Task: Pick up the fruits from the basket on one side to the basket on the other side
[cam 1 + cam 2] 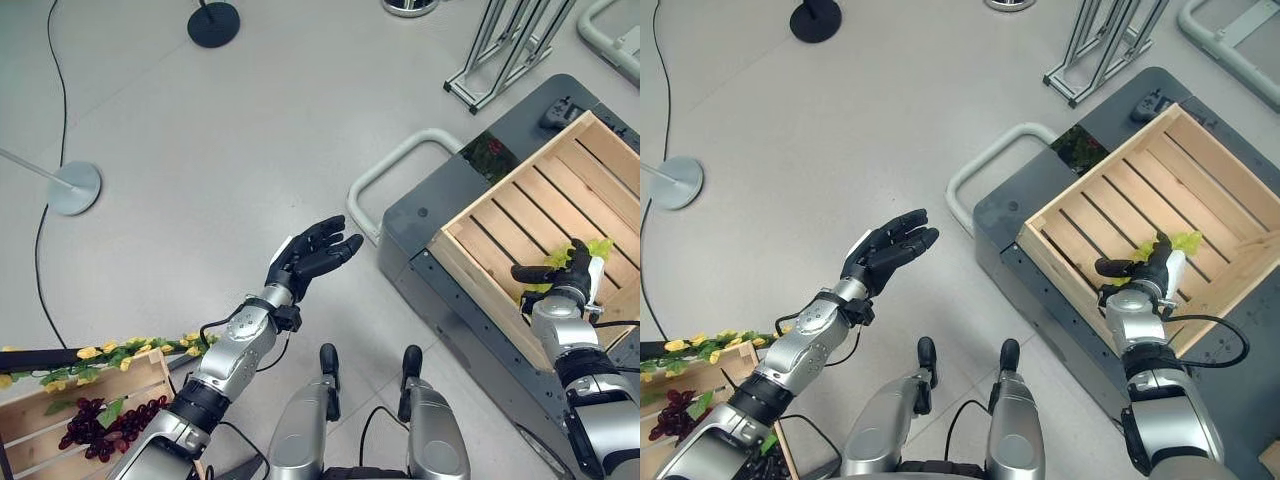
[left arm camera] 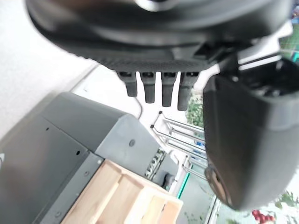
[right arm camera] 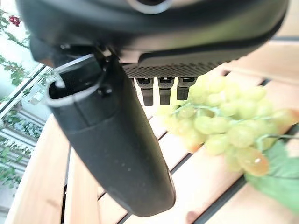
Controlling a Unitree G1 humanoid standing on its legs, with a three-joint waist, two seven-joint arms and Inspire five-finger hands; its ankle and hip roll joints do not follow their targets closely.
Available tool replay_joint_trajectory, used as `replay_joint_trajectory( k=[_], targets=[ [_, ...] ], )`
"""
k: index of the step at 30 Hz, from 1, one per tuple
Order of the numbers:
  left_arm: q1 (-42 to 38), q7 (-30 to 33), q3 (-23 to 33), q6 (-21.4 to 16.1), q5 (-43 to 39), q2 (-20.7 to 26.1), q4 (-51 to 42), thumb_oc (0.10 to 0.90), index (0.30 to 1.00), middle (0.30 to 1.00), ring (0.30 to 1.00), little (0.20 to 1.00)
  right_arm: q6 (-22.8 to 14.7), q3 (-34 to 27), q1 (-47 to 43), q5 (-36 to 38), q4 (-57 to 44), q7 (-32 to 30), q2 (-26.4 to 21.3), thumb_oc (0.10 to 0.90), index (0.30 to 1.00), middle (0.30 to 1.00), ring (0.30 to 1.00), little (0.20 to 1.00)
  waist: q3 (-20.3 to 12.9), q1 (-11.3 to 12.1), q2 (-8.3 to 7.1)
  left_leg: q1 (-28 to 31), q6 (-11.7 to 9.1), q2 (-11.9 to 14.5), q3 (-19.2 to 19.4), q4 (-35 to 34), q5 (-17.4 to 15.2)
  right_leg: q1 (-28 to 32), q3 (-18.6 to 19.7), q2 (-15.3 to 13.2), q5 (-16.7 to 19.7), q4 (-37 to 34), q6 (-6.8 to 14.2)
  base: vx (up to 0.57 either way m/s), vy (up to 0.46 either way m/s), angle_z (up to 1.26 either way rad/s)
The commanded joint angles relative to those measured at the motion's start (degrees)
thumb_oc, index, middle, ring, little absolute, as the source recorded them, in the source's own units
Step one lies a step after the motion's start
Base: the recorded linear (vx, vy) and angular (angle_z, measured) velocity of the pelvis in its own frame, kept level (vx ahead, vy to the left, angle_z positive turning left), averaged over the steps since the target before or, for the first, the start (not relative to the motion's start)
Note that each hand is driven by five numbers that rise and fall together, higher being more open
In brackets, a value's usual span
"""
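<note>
Dark fingers (image 3: 159, 93) of the right hand (image 1: 570, 275) point straight out over pale wooden slats, relaxed and holding nothing. A bunch of green grapes (image 3: 219, 123) lies on the slats just past the fingertips, slightly to one side of them, with a green leaf (image 3: 278, 179) at its far end. From the right wrist view it is hard to tell whether the fingertips touch the nearest grapes or hang just above them. The thumb juts out on the other side, well away from the fruit.

From the head views, that hand sits inside a light wooden crate (image 1: 500, 215) on the robot's right, over the near part of the crate floor, with the yellow-green bunch showing just beyond it. The crate rests on a dark grey cart (image 1: 420, 225) that has a pale looped handle (image 1: 385, 170) on its left end.

The left hand (image 1: 315, 255) is raised in open air above the grey floor (image 1: 220, 130), between the two crates, fingers (image 2: 148, 89) straight and spread, empty. Its arm stretches from the lower left.

At the lower left corner stands a second wooden crate (image 1: 45, 420), trimmed along its top edge with a garland of yellow flowers (image 1: 110, 352) and green leaves. A bunch of dark purple grapes (image 1: 105, 425) lies inside it.

Farther out on the floor are a round black stand base (image 1: 213, 24), a round grey stand base (image 1: 73, 187) and a metal frame (image 1: 505, 50).
</note>
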Motion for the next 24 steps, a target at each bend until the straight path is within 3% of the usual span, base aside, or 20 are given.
replay_joint_trajectory(
  k=[1,14,24],
  targets=[
    [-1.92,0.47,1.75,-7.69,0.85,-1.41,-5.77,0.8,0.9,0.9,0.9,0.9,-1.32,-1.21,-1.47,1.25,-0.85,-5.45,-5.27,0.8,0.9,0.9,0.9,0.9,-1.18,-1.6,-0.93,-3.09,-1.09,-1.77,-1.9,11.39,-6.48,1.51,-1.3,0.88,-0.38,3.74,-3.81,-0.03,0.055,-0.03],
    [-3.57,2.56,0.1,-8.43,1.23,-3.25,-5.49,0.8,0.9,0.9,0.9,0.9,-1.65,0.39,-2.41,-1.69,-2.76,-3.0,-5.86,0.8,0.9,0.9,0.9,0.9,0.12,-3.61,-0.82,-1.97,-1.07,-1.15,0.92,11.17,-6.83,0.86,0.75,1.19,0.14,3.45,-3.52,-0.03,0.04,-0.11],
    [-5.54,3.74,-1.37,-9.07,0.12,-2.96,-5.31,0.8,0.9,0.9,0.9,0.9,0.14,4.66,-10.31,3.36,1.91,2.92,-6.23,0.8,0.9,0.9,0.9,0.9,0.43,-2.7,0.29,-5.23,-1.26,-1.68,0.42,11.66,-6.7,-2.83,-0.16,1.04,-0.12,4.55,-3.83,-0.02,-0.001,-0.01]
  ],
)
